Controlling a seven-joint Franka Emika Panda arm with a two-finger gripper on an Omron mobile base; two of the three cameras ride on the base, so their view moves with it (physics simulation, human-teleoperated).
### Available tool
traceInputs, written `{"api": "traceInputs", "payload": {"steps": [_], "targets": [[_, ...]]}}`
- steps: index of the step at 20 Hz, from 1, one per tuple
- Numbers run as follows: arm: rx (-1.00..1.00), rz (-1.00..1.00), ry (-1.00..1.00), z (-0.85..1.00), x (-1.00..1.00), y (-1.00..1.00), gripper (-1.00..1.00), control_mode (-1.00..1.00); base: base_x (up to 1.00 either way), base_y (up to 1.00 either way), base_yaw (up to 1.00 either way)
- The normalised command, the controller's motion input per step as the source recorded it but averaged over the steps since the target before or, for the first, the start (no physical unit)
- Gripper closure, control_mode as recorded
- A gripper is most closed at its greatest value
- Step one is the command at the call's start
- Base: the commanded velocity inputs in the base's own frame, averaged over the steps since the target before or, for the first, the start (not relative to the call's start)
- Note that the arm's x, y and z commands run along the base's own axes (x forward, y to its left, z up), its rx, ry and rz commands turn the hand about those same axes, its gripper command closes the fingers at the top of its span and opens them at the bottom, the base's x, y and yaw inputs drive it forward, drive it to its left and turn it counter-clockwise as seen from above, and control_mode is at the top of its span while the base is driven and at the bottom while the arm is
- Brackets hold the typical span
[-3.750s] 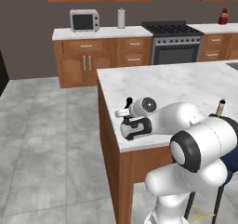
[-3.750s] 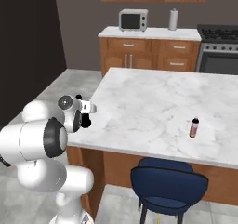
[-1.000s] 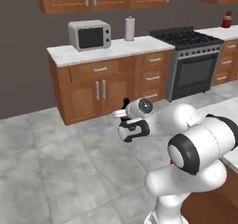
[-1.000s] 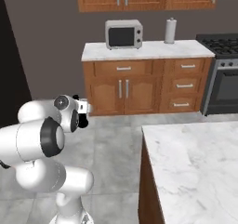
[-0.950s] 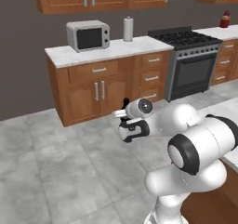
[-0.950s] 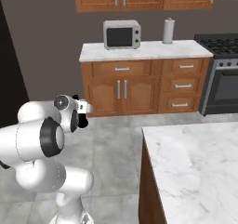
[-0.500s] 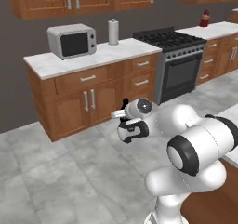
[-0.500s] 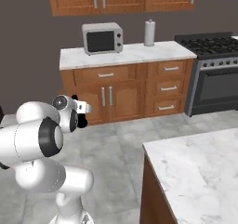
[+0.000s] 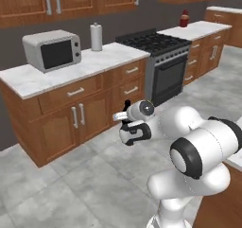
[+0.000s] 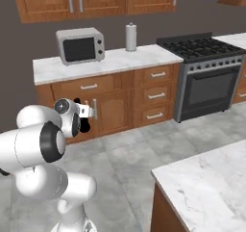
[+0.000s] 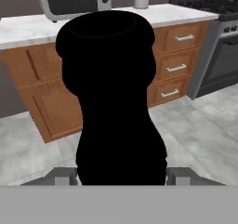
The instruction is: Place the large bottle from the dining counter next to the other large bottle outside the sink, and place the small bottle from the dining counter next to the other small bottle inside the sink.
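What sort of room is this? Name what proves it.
A home kitchen, rendered. Wooden base cabinets carry a marble counter with a microwave and a paper towel roll on it, and a black gas stove stands beside them under a range hood.

Overall light: even and moderately bright, diffuse, no single source apparent.
Shadows: very faint; the floor [image 9: 71, 184] shows almost no cast shadow beneath the arm.
Glare: soft sheen on the white arm shells; none strong on the marble worktop [image 10: 110, 60] or the stove [image 9: 163, 61].
Dark areas: the wall behind the cabinets reads flat dark grey; the black bottle [image 11: 116, 102] in the hand view is a featureless silhouette, no surface detail recoverable.
Sharpness: all three views soft and low in resolution; edges of drawer handles slightly smeared.
Distortion: none noticeable at the frame edges.
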Motion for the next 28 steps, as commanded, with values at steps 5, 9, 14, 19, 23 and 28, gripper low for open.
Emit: {"api": "traceInputs", "payload": {"steps": [5,9,14,19,23,28], "targets": [[0.0,0.0,0.0,0.0,0.0,0.0,1.0,1.0,0.53,0.46,-0.35],[0.0,0.0,0.0,0.0,0.0,0.0,1.0,1.0,0.51,0.36,-0.39],[0.0,0.0,0.0,0.0,0.0,0.0,1.0,1.0,0.56,0.33,-0.4],[0.0,0.0,0.0,0.0,0.0,0.0,1.0,1.0,0.79,0.19,-0.38],[0.0,0.0,0.0,0.0,0.0,0.0,1.0,1.0,0.97,0.12,-0.35],[0.0,0.0,0.0,0.0,0.0,0.0,1.0,1.0,0.99,0.06,-0.36]]}}
